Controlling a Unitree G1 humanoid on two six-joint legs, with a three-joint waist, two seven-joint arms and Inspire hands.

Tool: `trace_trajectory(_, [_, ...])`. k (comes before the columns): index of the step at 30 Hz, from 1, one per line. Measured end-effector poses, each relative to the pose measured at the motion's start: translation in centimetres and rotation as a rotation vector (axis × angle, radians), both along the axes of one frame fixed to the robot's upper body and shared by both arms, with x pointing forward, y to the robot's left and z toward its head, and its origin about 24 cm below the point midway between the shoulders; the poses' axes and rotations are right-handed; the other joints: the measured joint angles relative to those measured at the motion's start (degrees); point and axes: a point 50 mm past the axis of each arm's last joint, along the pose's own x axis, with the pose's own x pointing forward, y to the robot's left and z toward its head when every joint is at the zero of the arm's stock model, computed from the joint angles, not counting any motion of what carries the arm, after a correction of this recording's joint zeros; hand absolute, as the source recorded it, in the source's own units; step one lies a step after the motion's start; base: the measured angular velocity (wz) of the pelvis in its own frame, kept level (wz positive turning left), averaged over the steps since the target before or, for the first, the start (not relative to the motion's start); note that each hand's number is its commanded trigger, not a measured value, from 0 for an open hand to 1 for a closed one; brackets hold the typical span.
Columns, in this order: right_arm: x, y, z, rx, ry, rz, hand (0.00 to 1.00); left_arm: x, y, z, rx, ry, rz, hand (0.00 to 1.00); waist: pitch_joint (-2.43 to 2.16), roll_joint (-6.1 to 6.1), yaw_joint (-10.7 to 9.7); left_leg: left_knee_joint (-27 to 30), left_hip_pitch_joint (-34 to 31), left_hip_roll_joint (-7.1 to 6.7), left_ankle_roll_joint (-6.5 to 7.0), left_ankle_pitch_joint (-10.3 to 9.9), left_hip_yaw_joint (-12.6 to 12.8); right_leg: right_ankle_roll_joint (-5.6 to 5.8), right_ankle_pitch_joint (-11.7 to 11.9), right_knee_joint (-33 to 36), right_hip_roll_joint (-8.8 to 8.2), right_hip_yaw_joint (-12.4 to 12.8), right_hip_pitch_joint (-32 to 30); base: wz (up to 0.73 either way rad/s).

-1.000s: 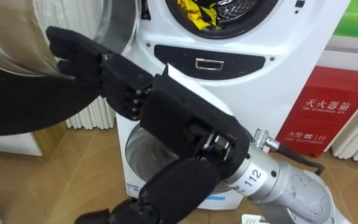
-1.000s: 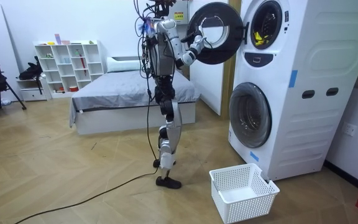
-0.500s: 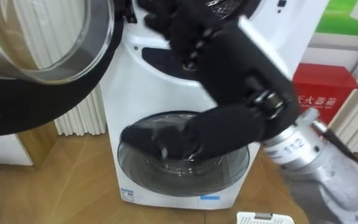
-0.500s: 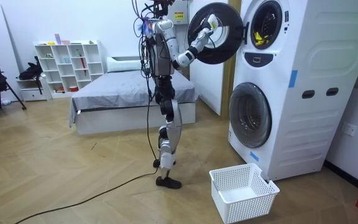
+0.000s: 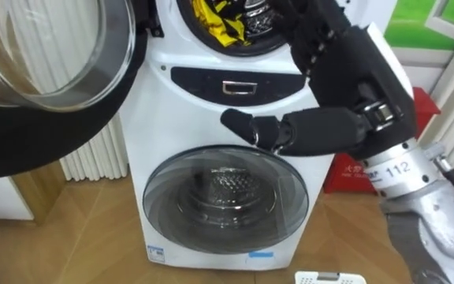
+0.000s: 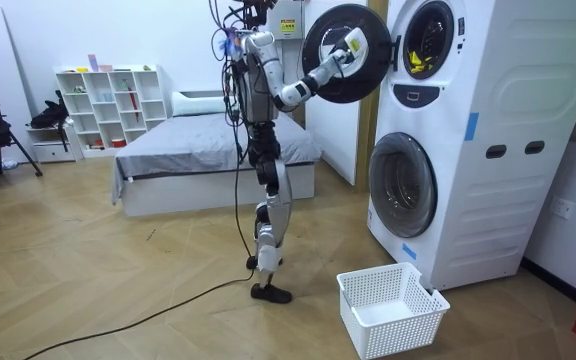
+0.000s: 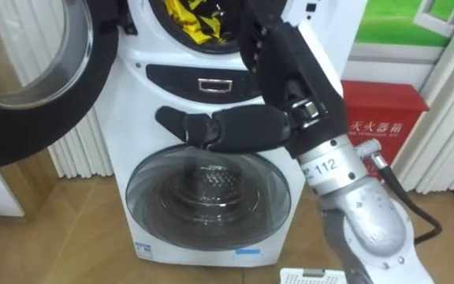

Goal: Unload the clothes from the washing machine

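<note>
Hovering straight-fingered, the right hand (image 5: 345, 67) is apart from yellow clothes (image 5: 211, 20) in the washing machine (image 5: 203, 114).

The right hand (image 5: 344, 69) has left the open door (image 5: 22, 134) at the frame's left. It is now at the upper right, by the washing machine's (image 5: 172, 102) top opening.

The clothes (image 5: 215, 22) in the upper drum (image 5: 211, 49) are cut off by the top edge, as are the fingers (image 5: 310, 24) of the right hand (image 5: 345, 67). The open door (image 5: 46, 118) is cropped at upper left and the basket (image 5: 329, 278) at the bottom edge. The red box (image 7: 385, 122) is partly hidden behind the arm.
</note>
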Motion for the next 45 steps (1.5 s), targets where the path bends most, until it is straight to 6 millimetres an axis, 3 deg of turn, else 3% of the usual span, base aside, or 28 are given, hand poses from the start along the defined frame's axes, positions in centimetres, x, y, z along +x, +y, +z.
trace_trajectory(3, [0.9, 0.1, 0.1, -0.003, 0.006, -0.002, 0.0, -0.1, -0.1, -0.1, 0.008, 0.008, 0.007, 0.0, 0.12, -0.48, 0.65, 2.1, -0.68, 0.37, 0.0, -0.75, -0.11, -0.04, -0.03, 0.33, 0.22, 0.03, 0.24, 0.02])
trace_trajectory(4, [1.5, 0.1, 0.0, -0.008, 0.017, -0.011, 0.0, -0.2, -0.1, -0.1, 0.007, 0.012, 0.009, 0.0, 0.55, 0.16, 1.32, 4.26, -0.97, 1.01, -0.12, -1.82, 0.13, -0.2, -0.13, 1.24, 0.59, 0.48, 0.38, -0.03])
trace_trajectory(5, [1.6, 0.1, -0.1, -0.012, 0.022, -0.02, 0.0, -0.3, -0.1, -0.1, 0.008, 0.014, 0.01, 0.0, 0.58, 0.21, 1.5, 5.44, -1.26, 1.29, -0.24, -2.38, 0.14, -0.29, -0.34, 1.67, 0.76, 0.92, 0.39, 0.0])
trace_trajectory(7, [2.1, 0.3, -0.4, -0.04, 0.032, -0.039, 0.0, -0.8, 0.0, -0.2, 0.01, 0.037, 0.015, 0.0, 0.57, 0.11, 2.43, 10.37, -2.96, 2.08, -0.67, -4.86, 0.01, -0.46, -2.68, 3.78, 1.12, 2.25, 0.2, 0.04])
trace_trajectory(8, [2.3, 0.3, -0.6, -0.044, 0.04, -0.042, 0.0, -1.0, 0.0, -0.2, 0.008, 0.045, 0.016, 0.0, 0.56, 0.1, 2.64, 11.28, -3.2, 2.2, -0.83, -5.14, 0.02, -0.55, -3.09, 4.45, 1.12, 2.23, 0.1, 0.1])
trace_trajectory(9, [2.4, 0.2, -0.9, -0.044, 0.054, -0.048, 0.0, -1.0, 0.1, -0.2, 0.007, 0.053, 0.014, 0.0, 0.31, -0.28, 2.8, 12.62, -4.2, 2.28, -0.94, -5.23, 0.02, -0.64, -3.95, 5.47, 0.88, 1.74, -0.43, 0.25])
trace_trajectory(11, [2.5, 0.1, -0.8, -0.037, 0.053, -0.055, 0.0, -1.2, 0.1, -0.2, 0.004, 0.061, 0.013, 0.0, 0.23, -0.39, 3.07, 14.06, -5.38, 2.62, -1.03, -5.28, 0.24, -0.84, -4.89, 6.24, 0.58, 1.34, -1.23, 0.22])
trace_trajectory(14, [3.0, 0.4, -0.9, -0.018, 0.064, -0.066, 0.0, -2.2, 0.3, -0.2, 0.004, 0.095, 0.021, 0.0, 0.26, -0.49, 3.43, 18.14, -7.96, 3.19, -1.92, -4.57, 0.34, -1.67, -5.21, 6.45, 0.65, 0.82, -1.24, 0.14])
trace_trajectory(15, [3.3, 0.5, -1.2, -0.012, 0.082, -0.079, 0.0, -2.2, 0.2, -0.2, -0.001, 0.099, 0.018, 0.0, 0.57, -1.11, 2.9, 23.43, -11.42, 3.07, -1.91, -4.04, 0.26, -1.95, -5.35, 6.44, 0.08, 0.94, -0.78, 0.22])
trace_trajectory(16, [3.5, 0.3, -1.6, -0.01, 0.101, -0.091, 0.0, -2.6, 0.1, -0.2, -0.004, 0.109, 0.019, 0.0, 0.57, -1.45, 3.0, 19.99, -13.53, 2.59, -2.21, -3.86, 0.2, -2.3, -5.75, 6.19, -0.41, 1.31, -0.63, 0.18])
trace_trajectory(17, [3.5, 0.1, -1.6, -0.007, 0.103, -0.097, 0.0, -2.7, 0.0, -0.2, -0.007, 0.112, 0.017, 0.0, 0.54, -1.44, 3.0, 17.23, -14.95, 2.35, -2.39, -3.3, 0.03, -2.19, -5.89, 6.11, -0.37, 1.33, -0.64, 0.0])
trace_trajectory(19, [3.6, -0.1, -1.6, -0.004, 0.11, -0.101, 0.0, -3.6, 0.1, -0.2, -0.003, 0.136, 0.013, 0.0, 0.46, -1.09, 3.59, 10.25, -18.2, 2.13, -1.46, 3.88, 0.03, -0.76, -6.96, 5.99, -0.4, 1.8, -0.29, -0.2])
trace_trajectory(20, [3.6, -0.1, -1.6, -0.006, 0.108, -0.102, 0.0, -3.8, 0.1, -0.2, -0.003, 0.141, 0.015, 0.0, 0.23, -0.97, 3.57, 9.75, -18.11, 2.14, -1.26, 5.4, 0.03, -0.59, -7.15, 6.0, -0.39, 1.82, -0.14, -0.19])
trace_trajectory(21, [3.6, -0.2, -1.5, -0.005, 0.108, -0.107, 0.0, -3.9, 0.1, -0.2, -0.003, 0.141, 0.014, 0.0, -0.16, -1.17, 3.22, 8.9, -17.67, 1.78, -0.24, 7.43, 0.21, 0.33, -7.33, 5.88, -0.38, 2.36, -0.03, -0.1])
trace_trajectory(22, [3.6, -0.3, -1.5, 0.002, 0.109, -0.11, 0.0, -3.5, 0.1, -0.2, -0.005, 0.128, 0.012, 0.0, -0.4, -1.43, 3.12, 8.82, -17.27, 1.8, 0.4, 8.56, 1.29, 0.38, -7.16, 5.65, -0.66, 2.7, 0.0, -0.13])
trace_trajectory(24, [3.6, -0.2, -1.6, 0.003, 0.112, -0.107, 0.0, -3.3, 0.1, -0.2, -0.008, 0.121, 0.01, 0.0, -0.67, -1.84, 2.98, 9.3, -16.74, 0.99, 0.85, 7.92, 1.92, 0.58, -6.84, 4.65, -1.48, 3.05, 0.76, -0.16])
trace_trajectory(29, [3.5, -0.4, -1.6, 0.01, 0.111, -0.126, 0.0, -1.5, 0.3, -0.1, -0.014, 0.077, -0.008, 0.0, -0.65, -1.79, 1.38, 11.49, -15.05, -1.29, 1.87, 3.98, 3.24, 2.37, -8.07, 5.17, -4.07, 3.05, 3.75, -0.01])
trace_trajectory(31, [3.4, -0.6, -1.6, 0.013, 0.109, -0.143, 0.0, -0.2, 0.3, -0.1, -0.015, 0.049, -0.019, 0.0, -0.56, -1.85, 0.66, 11.74, -14.26, -2.85, 2.72, 2.0, 3.83, 3.73, -9.78, 9.35, -6.34, 3.4, 3.16, 0.02])
trace_trajectory(34, [3.4, -0.9, -1.5, -0.009, 0.102, -0.159, 0.0, 1.6, 0.5, 0.1, -0.012, 0.008, -0.03, 0.0, -0.43, -1.94, 0.37, 11.68, -12.37, -4.14, 4.15, 0.27, 4.59, 4.47, -10.09, 17.38, -9.05, 4.66, 1.26, 0.09])
trace_trajectory(35, [3.4, -0.9, -1.5, -0.013, 0.099, -0.164, 0.0, 2.0, 0.6, 0.2, -0.01, -0.001, -0.031, 0.0, -0.41, -2.01, 0.06, 11.66, -11.88, -4.36, 4.5, -0.1, 4.77, 4.74, -9.94, 19.59, -9.66, 4.72, 0.55, 0.22])
trace_trajectory(36, [3.4, -0.9, -1.5, -0.024, 0.095, -0.168, 0.0, 2.8, 0.7, 0.3, -0.007, -0.02, -0.033, 0.0, -0.29, -2.14, -0.3, 11.62, -10.98, -5.09, 5.19, -0.67, 4.75, 5.79, -8.94, 24.29, -10.61, 4.89, -0.91, 0.23])
trace_trajectory(37, [3.4, -0.9, -1.6, -0.034, 0.093, -0.174, 0.0, 3.5, 0.8, 0.4, -0.005, -0.036, -0.041, 0.0, -0.05, -1.86, -0.33, 11.17, -9.41, -5.48, 5.8, -1.09, 4.56, 5.85, -6.89, 27.67, -11.4, 4.95, -1.81, 0.19])
trace_trajectory(38, [3.3, -1.0, -1.8, -0.037, 0.098, -0.177, 0.0, 4.3, 0.8, 0.5, -0.003, -0.054, -0.055, 0.0, 0.58, -0.63, -0.28, 10.21, -7.52, -5.26, 6.2, -1.46, 3.88, 5.7, -3.87, 30.41, -11.29, 5.17, -2.81, 0.07])
trace_trajectory(39, [3.2, -1.0, -2.0, -0.042, 0.101, -0.18, 0.0, 4.7, 0.8, 0.6, 0.0, -0.064, -0.063, 0.0, 0.41, -0.37, -0.28, 9.66, -7.13, -5.13, 6.35, -1.71, 3.48, 5.55, -3.4, 31.55, -11.13, 5.34, -3.71, 0.0])
trace_trajectory(40, [3.2, -1.0, -2.1, -0.053, 0.102, -0.181, 0.0, 5.6, 1.0, 1.0, 0.012, -0.1, -0.076, 0.0, 0.23, -0.26, -0.08, 8.55, -6.66, -4.94, 6.53, -1.83, 3.08, 5.57, -4.7, 31.87, -10.11, 6.31, -5.84, 0.0])
trace_trajectory(42, [3.1, -1.0, -2.5, -0.07, 0.117, -0.172, 0.0, 6.4, 1.0, 1.2, 0.015, -0.136, -0.089, 0.0, 0.53, 0.34, -0.1, 7.51, -5.75, -4.12, 6.65, -1.9, 2.88, 5.14, -7.65, 30.27, -8.16, 6.76, -9.6, 0.04])
trace_trajectory(44, [3.0, -1.1, -3.1, -0.085, 0.144, -0.173, 0.0, 6.6, 0.9, 1.2, 0.012, -0.151, -0.091, 0.0, 0.47, 0.68, -0.49, 7.17, -5.11, -3.92, 6.65, -1.91, 1.75, 4.74, -7.97, 22.66, -5.82, 7.36, -12.16, 0.21])
trace_trajectory(45, [3.0, -1.2, -3.3, -0.093, 0.158, -0.18, 0.0, 6.6, 0.6, 1.1, 0.01, -0.154, -0.088, 0.0, 0.47, 0.84, -1.23, 6.62, -4.47, -3.98, 6.64, -1.91, 1.41, 3.87, -6.22, 15.28, -4.34, 7.72, -12.43, 0.38])
